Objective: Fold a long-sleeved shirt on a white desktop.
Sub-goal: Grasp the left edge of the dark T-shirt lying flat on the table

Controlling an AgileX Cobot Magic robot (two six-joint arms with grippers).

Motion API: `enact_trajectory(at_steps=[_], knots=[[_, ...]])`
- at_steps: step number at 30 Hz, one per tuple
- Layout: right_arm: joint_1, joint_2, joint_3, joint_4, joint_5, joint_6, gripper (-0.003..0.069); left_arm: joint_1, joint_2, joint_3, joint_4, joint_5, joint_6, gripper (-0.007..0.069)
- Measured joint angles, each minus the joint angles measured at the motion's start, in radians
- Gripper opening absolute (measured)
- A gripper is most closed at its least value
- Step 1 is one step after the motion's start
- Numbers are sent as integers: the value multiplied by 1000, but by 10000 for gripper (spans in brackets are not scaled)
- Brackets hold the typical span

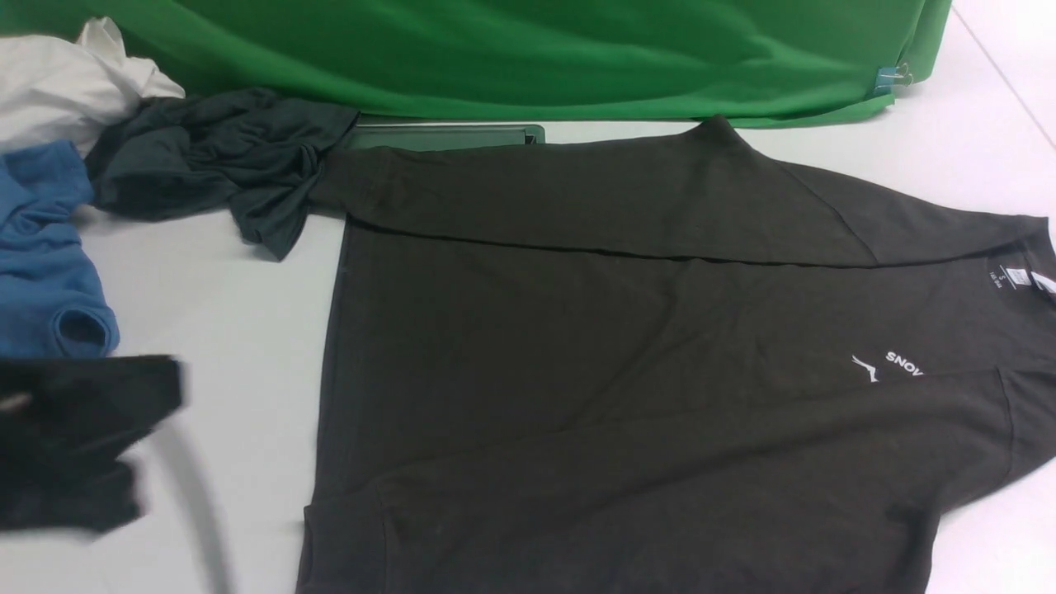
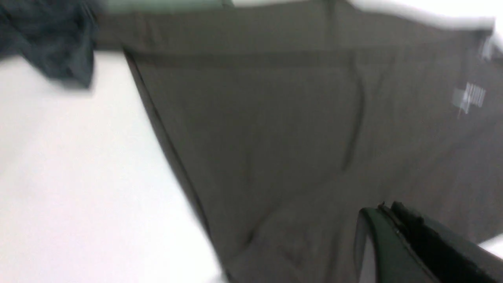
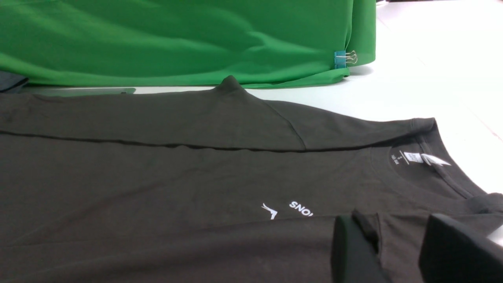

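The long-sleeved shirt lies flat on the white desktop, dark brownish-black, with its collar and white neck label at the right. Both sleeves are folded across the body, and the near one covers part of the white chest lettering. My left arm is a blurred dark shape left of the shirt's hem. In the left wrist view, my left gripper is shut and empty above the shirt. My right gripper hovers part open, facing the shirt.
A green cloth backdrop runs along the back, with a clip at its right corner. A dark grey-teal garment, a blue shirt and a white cloth are heaped at the left. The grey-framed hatch shows behind the shirt.
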Motion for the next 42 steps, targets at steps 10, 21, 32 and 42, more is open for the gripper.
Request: enact_trajectory(at_steps=[10,21,32,42], knots=[[0,0,0,0,0,0,242,0,426,-24,-170,-48,301,18],[0,0,0,8,-51,38,242,-7,482,-25,-199,-27,372,18],[17,1,-16,157,-346,599,226,-234,455,-30,-35,85,290,18],[358,323,-577,148,302,-37,184,-245,659,-30,162,-56,246,121]])
